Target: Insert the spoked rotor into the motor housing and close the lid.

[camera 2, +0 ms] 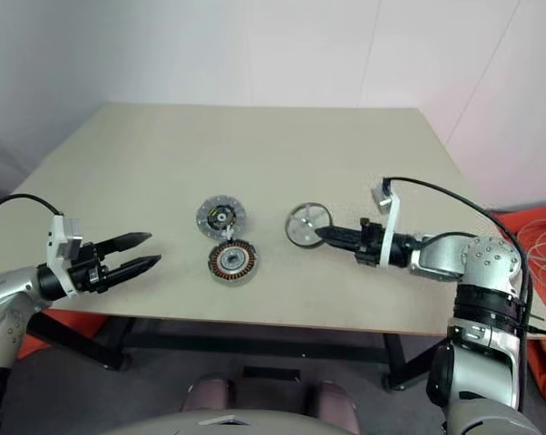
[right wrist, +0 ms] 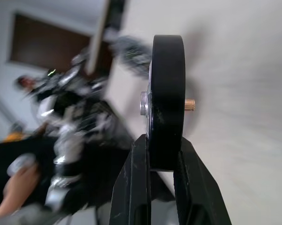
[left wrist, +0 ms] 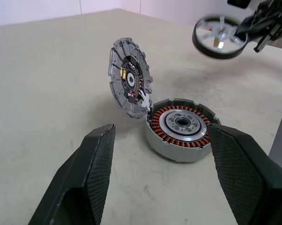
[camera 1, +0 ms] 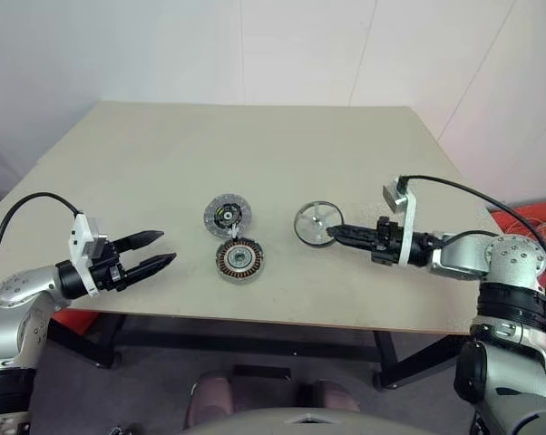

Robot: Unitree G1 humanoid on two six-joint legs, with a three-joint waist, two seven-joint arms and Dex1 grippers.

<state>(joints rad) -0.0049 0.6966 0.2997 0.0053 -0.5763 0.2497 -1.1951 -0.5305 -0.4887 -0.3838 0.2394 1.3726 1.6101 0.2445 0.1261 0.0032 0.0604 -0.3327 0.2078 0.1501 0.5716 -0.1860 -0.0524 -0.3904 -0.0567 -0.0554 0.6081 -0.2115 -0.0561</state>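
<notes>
1. Hidden or unclear: the right gripper's (camera 1: 335,235) fingertips overlap the rim of the spoked rotor (camera 1: 316,222) in the head views, so the contact point is hard to read there. The right wrist view shows the rotor edge-on, spokes not visible, and its background is blurred; a hand (right wrist: 20,187) sits at the lower left of that frame, the rest of the person hard to make out.
2. Right gripper fingers pinch the rotor's dark rim from both sides; the right wrist view shows it clearly. The rotor is lifted off the table (camera 1: 255,145), right of centre in the head view.
3. Rotor orientation: in the right wrist view the disc stands on edge, with a small brass shaft tip (right wrist: 190,104) pointing to the frame's right and a silver hub on the other face. In the left wrist view it hangs at the upper right, face partly toward the camera.
4. The motor housing (camera 1: 239,261) rests flat on the table, lower centre, open side up, copper windings visible.
5. The lid (camera 1: 227,215) is just above the housing in the head view. The left wrist view shows it standing tilted, its lower edge touching the housing rim, dark centre facing the camera; the head views make it look flat.
6. Left gripper (camera 1: 155,252), lower left, fingers spread apart, holding nothing, well apart from the housing.
</notes>
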